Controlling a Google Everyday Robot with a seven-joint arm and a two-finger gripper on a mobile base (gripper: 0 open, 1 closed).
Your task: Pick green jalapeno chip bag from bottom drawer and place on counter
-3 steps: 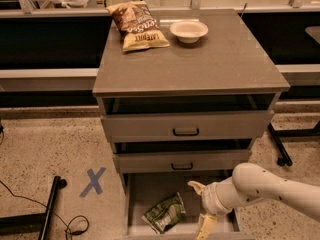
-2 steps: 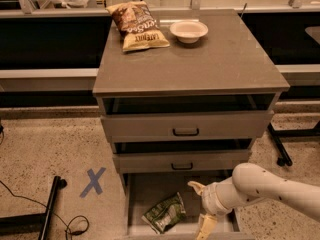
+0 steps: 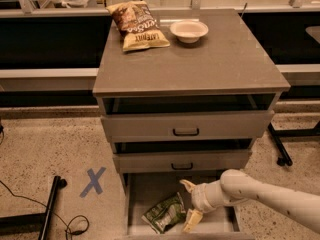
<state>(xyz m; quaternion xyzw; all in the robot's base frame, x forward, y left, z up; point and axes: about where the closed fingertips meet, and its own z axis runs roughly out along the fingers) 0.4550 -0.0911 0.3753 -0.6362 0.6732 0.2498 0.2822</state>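
Gripper point(image 3: 190, 203): low inside bottom drawer point(image 3: 145, 194), fingers spread wide, nothing between them; one tip up near drawer back, other down near front edge.
Green jalapeno chip bag point(image 3: 164, 213): flat on drawer floor, crinkled, just left of gripper, approx. touching lower finger; not yet held.
Arm point(image 3: 270, 196): white, enters from right, over drawer's right wall.
Middle drawer point(image 3: 182, 161) & top drawer point(image 3: 186, 126): both part-open, fronts hanging directly above the reach.
Counter point(image 3: 200, 59): brown-and-yellow chip bag point(image 3: 139, 26) & white bowl point(image 3: 189, 30) at back.
Risks (est.): foil likely slick and lying flat, so fingers may skid over it or nip one corner only, and bag drops on lift; wrist or bag may snag middle drawer front on way up; careless put-down may knock bowl.
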